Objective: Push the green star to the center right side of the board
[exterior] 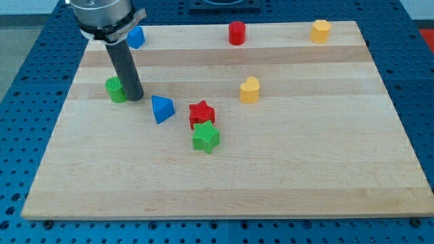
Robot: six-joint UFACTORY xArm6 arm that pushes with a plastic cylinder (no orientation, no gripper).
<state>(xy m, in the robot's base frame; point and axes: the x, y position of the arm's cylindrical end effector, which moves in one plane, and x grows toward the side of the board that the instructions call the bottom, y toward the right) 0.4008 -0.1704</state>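
The green star (205, 137) sits a little left of the middle of the desk (325, 169), toward the near side. A red star (201, 112) is just behind it, and the two stars touch or almost touch. The center right part of the desk is well apart from the green star.

My tip (135, 99) is down on the desk at the left side. It is just beside a green round block (115, 89), on that block's right, and they look like they touch. My tip is well apart from the green star, to its far left.

A blue triangle block (161, 109) lies between my tip and the red star, apart from both.

A yellow heart-like block (249, 89) is to the right of the red star and a bit farther back.

Along the far edge there are three more blocks. A blue block (136, 36) is at the far left, partly hidden by the arm, so I cannot tell its shape. A red round block (236, 32) is in the middle. A yellow block (321, 30) is at the far right.

There is no hand on this arm, only the dark rod, so nothing is being gripped.
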